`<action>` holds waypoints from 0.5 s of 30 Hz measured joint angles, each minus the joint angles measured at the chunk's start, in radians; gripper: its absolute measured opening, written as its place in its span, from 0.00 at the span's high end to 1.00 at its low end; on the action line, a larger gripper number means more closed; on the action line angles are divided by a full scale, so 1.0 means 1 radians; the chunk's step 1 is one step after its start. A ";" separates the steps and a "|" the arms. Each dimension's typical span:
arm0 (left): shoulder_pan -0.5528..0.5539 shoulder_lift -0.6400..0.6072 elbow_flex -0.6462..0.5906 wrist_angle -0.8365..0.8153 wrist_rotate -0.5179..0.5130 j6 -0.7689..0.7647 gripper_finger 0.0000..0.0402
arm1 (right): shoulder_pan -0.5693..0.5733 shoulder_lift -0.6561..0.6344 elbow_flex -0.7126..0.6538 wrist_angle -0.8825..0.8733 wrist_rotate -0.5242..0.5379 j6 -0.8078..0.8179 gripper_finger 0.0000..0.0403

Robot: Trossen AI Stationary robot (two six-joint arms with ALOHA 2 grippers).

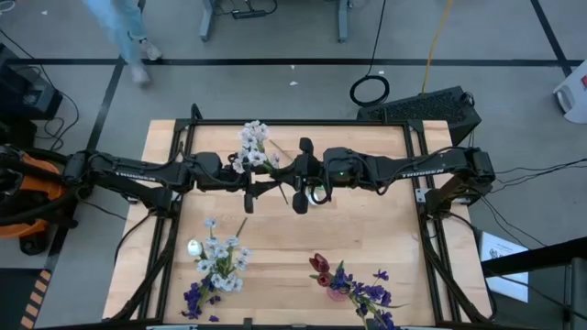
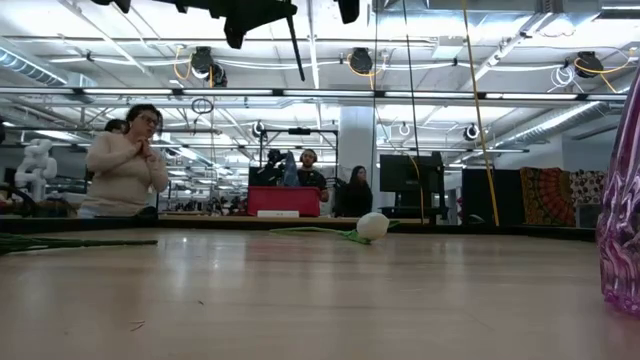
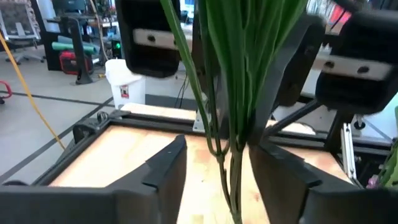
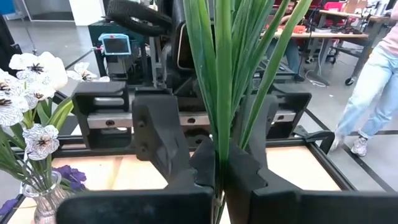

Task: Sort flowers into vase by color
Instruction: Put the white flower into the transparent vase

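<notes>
My right gripper [image 1: 292, 176] is shut on a bunch of green stems and leaves [image 4: 219, 93], held high over the middle of the table. White blossoms [image 1: 254, 147] top that bunch, leaning toward the far left. My left gripper [image 1: 268, 181] is open and faces the right one; its fingers stand on either side of the same stems [image 3: 231, 155]. Whether they touch the stems I cannot tell. A thin stem end [image 2: 297, 55] hangs below the grippers. A white tulip [image 1: 317, 194] lies on its side on the table under them. My right gripper [image 4: 217, 171] pinches the green stems and leaves [image 4: 217, 146] between its two fingers, below where the leaves fan out. It comes in level from the table's right, fingers across the stems. The flower is lifted clear and stands roughly upright, its lower stem hanging free.
A vase with white flowers [image 1: 216, 261] stands near left, with purple flowers lying on the table beside it. A pink glass vase [image 2: 622, 200] with a dark red tulip and purple sprigs [image 1: 344, 280] stands near right. Green stems [image 2: 70, 242] lie on the table's left. People stand beyond the far edge.
</notes>
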 joint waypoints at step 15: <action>0.000 0.000 0.000 -0.011 0.031 -0.078 0.94 | 0.000 0.000 0.000 0.000 -0.001 0.039 0.99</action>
